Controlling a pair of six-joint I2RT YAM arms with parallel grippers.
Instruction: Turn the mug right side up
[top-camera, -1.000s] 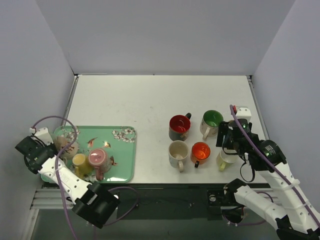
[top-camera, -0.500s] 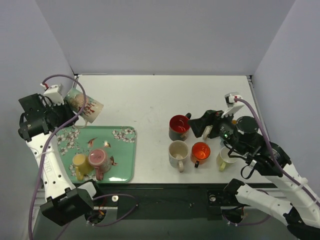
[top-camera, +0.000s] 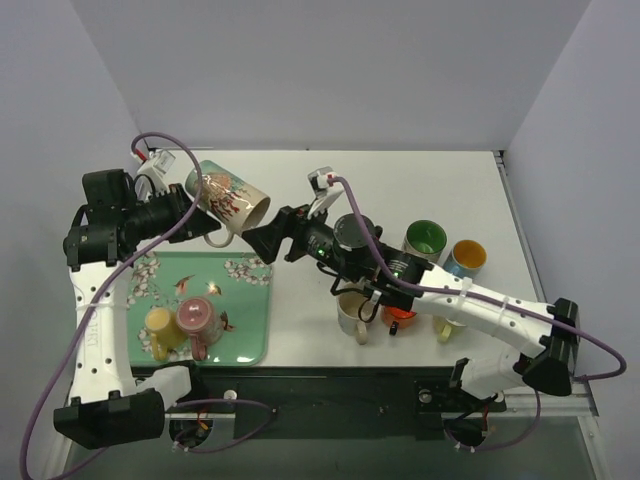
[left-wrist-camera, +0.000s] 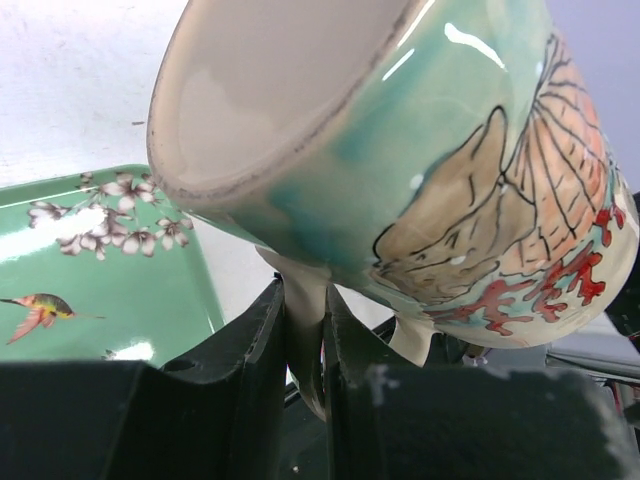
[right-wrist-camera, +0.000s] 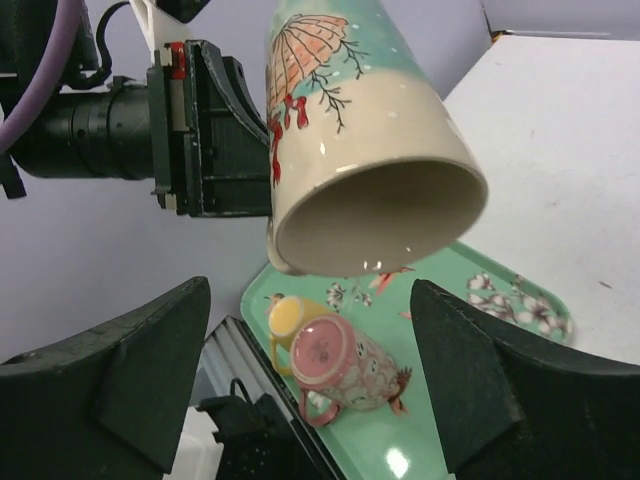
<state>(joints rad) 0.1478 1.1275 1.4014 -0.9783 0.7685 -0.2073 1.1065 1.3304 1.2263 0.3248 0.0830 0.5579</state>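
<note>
Top external: left hand (top-camera: 200, 228) pinches the floral mug (top-camera: 230, 203) by its handle, clear of the bench (top-camera: 300, 190).
Mug tipped sideways above the green tray's (top-camera: 250, 300) far edge; right hand (top-camera: 262, 243) spread wide, facing its mouth, not touching.

Held mug (top-camera: 228, 203) blocks right gripper (top-camera: 255, 240); far table (top-camera: 300, 185) open.

Left arm (top-camera: 92, 310) rises upright from its base at the near left corner, wrist bent over toward the right, its tool (left-wrist-camera: 305, 310) clamped on the handle of the mug (left-wrist-camera: 400, 180) it holds aloft. Right arm (top-camera: 470, 300) stretches out long and high to the left, its tool (top-camera: 252, 240) facing the left one, fingers (right-wrist-camera: 130, 390) spread wide.
</note>
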